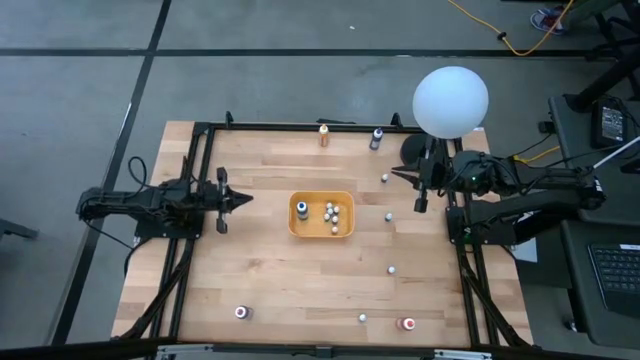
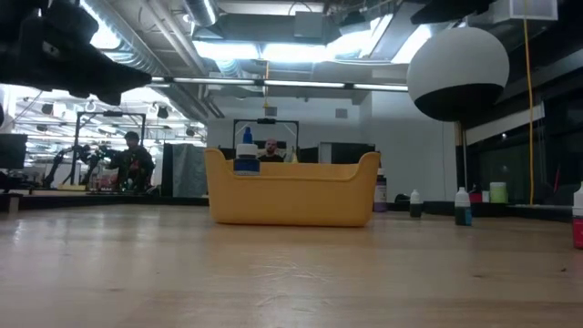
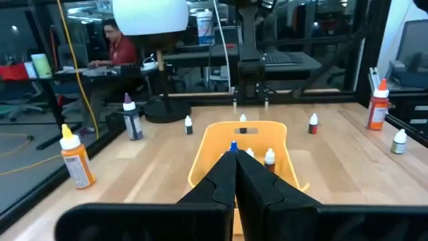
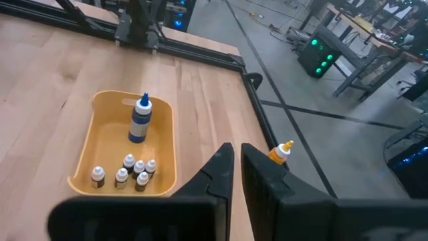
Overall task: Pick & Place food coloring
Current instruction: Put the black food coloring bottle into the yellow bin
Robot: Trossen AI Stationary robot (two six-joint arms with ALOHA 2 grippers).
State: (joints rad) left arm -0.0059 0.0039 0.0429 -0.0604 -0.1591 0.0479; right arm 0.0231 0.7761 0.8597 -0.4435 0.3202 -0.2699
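High view shows the table (image 1: 260,270) with both arms pulled back to its sides, nothing held. Next in size, the white globe lamp (image 1: 451,100) stands right by the right gripper (image 1: 421,186), whose fingers are nearly together and empty; a swing from that arm could knock it. The left gripper (image 1: 243,199) rests pinched shut, empty, pointing at the orange-yellow tray (image 1: 321,232); a forward reach could shove the tray. The tray already holds a blue-capped bottle (image 1: 302,208) and a cluster of small bottles (image 1: 331,212). Loose food coloring bottles (image 1: 388,216) are scattered across the wood and well apart; being tiny and light, they probably tip or roll under an off-centre pinch.
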